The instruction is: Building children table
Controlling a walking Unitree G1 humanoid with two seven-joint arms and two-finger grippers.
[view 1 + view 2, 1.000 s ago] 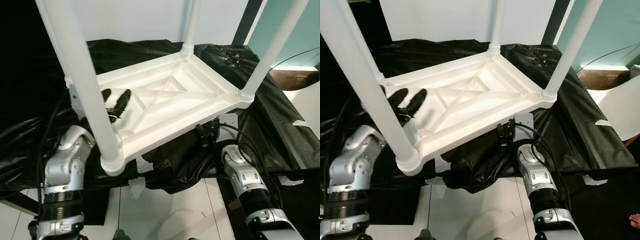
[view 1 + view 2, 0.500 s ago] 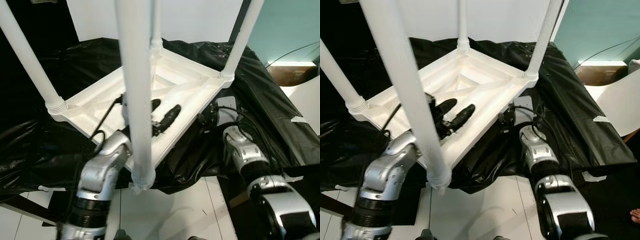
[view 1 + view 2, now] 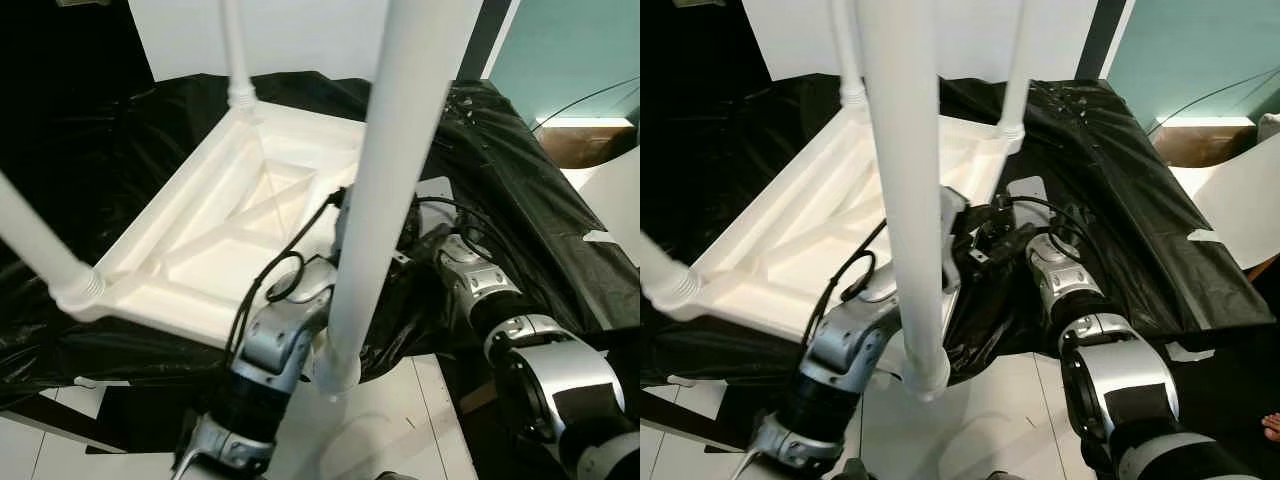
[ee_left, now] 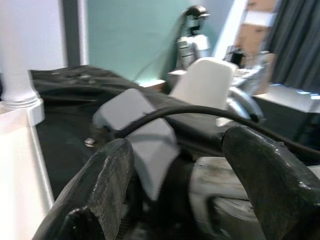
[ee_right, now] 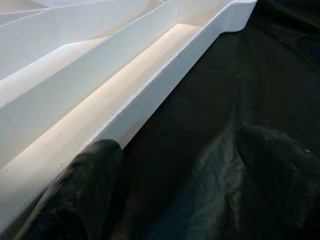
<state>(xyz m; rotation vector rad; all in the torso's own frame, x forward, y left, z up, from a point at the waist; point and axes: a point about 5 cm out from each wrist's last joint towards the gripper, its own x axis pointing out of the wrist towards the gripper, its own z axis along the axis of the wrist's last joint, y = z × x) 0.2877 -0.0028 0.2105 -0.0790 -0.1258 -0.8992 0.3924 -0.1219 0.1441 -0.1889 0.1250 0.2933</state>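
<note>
Left eye view: white plastic children table [image 3: 215, 235] lay upside down on black plastic sheet [image 3: 520, 200] w/ ribbed underside facing up and legs pointing up. Nearest leg [image 3: 385, 190] ran straight up through centre of pic, its socket end low over white floor [image 3: 420, 420]. Second leg [image 3: 40, 250] at table's near-left corner, third [image 3: 236, 55] at far corner.

Left arm [image 3: 275, 350] reached fwd and across, just behind nearest leg, black cable looped over it. Left gripper [image 4: 180, 185] seen in left wrist view: fingers [image 4: 95, 195] spread apart, nothing between the pads; grey block w/ cable and silver part of other arm lay just beyond them. Another robot stood in background [image 4: 192, 37] by teal wall.

Right arm [image 3: 500, 320] lay over sheet beside table's right edge. Right gripper [image 5: 185, 190] in right wrist view: fingers [image 5: 85, 185] apart, holding nothing, hovering above sheet just beside table's rim [image 5: 150, 95]; whether a finger touched rim, couldn't tell.
</note>
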